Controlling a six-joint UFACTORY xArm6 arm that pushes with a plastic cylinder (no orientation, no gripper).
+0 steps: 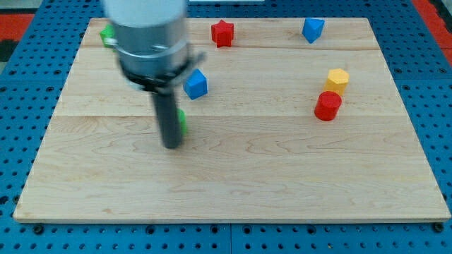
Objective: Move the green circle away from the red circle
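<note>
- Rod of the arm, blurred, stands over the wooden board point(233, 190); my tip point(171, 145) rests on the wood at the view's left of centre.
- Fingers: the arm has none, only the bare rod, so nothing is held.
- Green circle point(182, 121): mostly hidden behind the rod, only a sliver showing on the rod's right side, touching or just beside it.
- Red circle point(328, 106): well apart from the tip, toward the view's right.
- Yellow block point(337, 79): just above the red circle, nearly touching.
- Blue cube point(195, 84): just up and right of the tip.
- Red star point(222, 32) and a second blue block point(312, 29): near the board's top edge.
- Second green block point(107, 34): top left, partly hidden by the arm.
</note>
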